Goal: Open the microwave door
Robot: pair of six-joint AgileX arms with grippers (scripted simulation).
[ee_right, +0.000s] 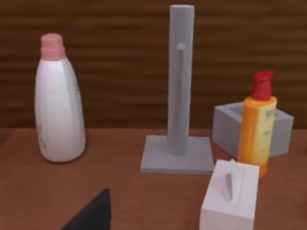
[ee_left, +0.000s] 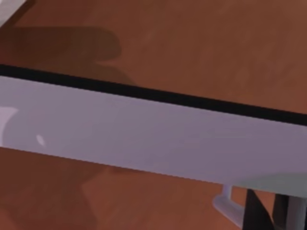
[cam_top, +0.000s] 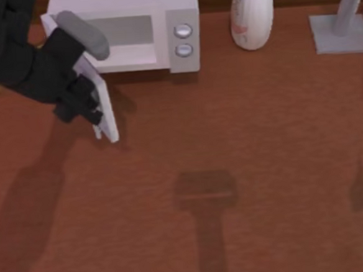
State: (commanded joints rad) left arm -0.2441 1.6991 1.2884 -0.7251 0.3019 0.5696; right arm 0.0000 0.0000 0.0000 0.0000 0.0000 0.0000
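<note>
- Microwave stands at the back of the bench; two knobs on its right-hand panel.
- Microwave door swung wide open, jutting forward from the microwave's left front corner.
- Left gripper sits against the door's free end; whether its fingers are closed I cannot tell.
- White bottle stands right of the microwave.
- Right gripper out of sight.

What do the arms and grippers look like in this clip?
The left arm is black and blocky, with a rounded grey cylinder on top and a black left gripper at the door. Of the right arm, only a black wedge shows in its wrist view. No cables or markings are visible.
</note>
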